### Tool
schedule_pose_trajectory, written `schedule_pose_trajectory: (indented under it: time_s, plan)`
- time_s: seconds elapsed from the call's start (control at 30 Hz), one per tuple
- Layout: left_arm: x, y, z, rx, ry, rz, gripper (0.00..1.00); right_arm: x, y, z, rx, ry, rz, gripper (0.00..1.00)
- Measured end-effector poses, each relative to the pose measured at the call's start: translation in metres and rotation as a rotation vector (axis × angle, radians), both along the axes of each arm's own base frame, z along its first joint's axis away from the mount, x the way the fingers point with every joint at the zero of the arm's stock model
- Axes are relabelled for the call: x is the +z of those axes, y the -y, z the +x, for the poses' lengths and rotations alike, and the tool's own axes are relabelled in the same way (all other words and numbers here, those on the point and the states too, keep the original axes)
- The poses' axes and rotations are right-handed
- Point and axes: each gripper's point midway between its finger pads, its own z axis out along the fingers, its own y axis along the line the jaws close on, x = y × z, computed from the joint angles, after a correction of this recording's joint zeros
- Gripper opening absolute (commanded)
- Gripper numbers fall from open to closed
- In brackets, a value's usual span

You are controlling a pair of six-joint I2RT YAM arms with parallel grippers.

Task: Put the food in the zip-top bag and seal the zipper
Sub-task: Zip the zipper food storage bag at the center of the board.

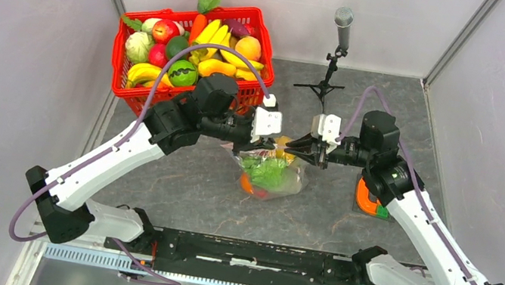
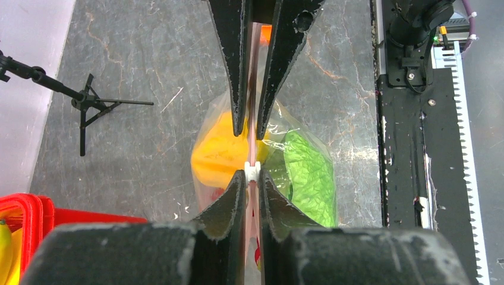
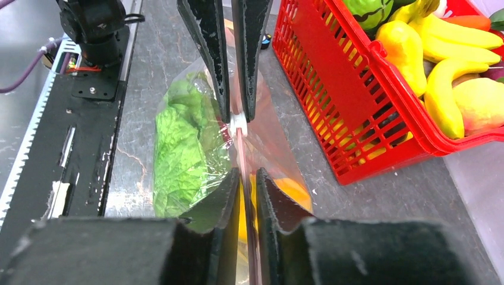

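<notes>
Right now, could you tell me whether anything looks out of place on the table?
Mostly fine: the left gripper and right gripper pinch the zipper; the zip-top bag looks intact. An orange-and-green object lies alone beside the right arm, outside bag and red basket; unidentifiable.

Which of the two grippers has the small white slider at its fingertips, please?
The left gripper: the white slider sits between its fingertips on the zipper, whereas the right gripper pinches the bare strip further along.
</notes>
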Motion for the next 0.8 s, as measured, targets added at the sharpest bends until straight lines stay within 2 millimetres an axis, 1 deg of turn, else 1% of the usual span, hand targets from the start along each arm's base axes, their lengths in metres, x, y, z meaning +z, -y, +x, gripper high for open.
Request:
schedule_pose_trajectory:
  time_s: [0.1,0.43,0.5,0.63,0.8]
  plan:
    - [0.000,0.000,0.000,0.002,0.001,0.000,0.02,0.003,-0.001,0.001,-0.003,0.009,0.010,0.00]
    - [-0.001,-0.002,0.005,0.025,0.016,0.003,0.02,0.000,0.006,0.007,-0.110,0.050,0.061,0.00]
    - [-0.001,-0.004,0.005,0.035,0.021,0.005,0.02,0.000,0.009,0.009,-0.148,0.059,0.079,0.00]
    - [0.001,-0.015,0.005,0.073,0.045,0.008,0.02,0.001,0.016,0.012,-0.215,0.076,0.108,0.00]
    - [0.001,-0.024,0.006,0.109,0.064,0.014,0.02,0.005,0.021,0.018,-0.271,0.079,0.126,0.00]
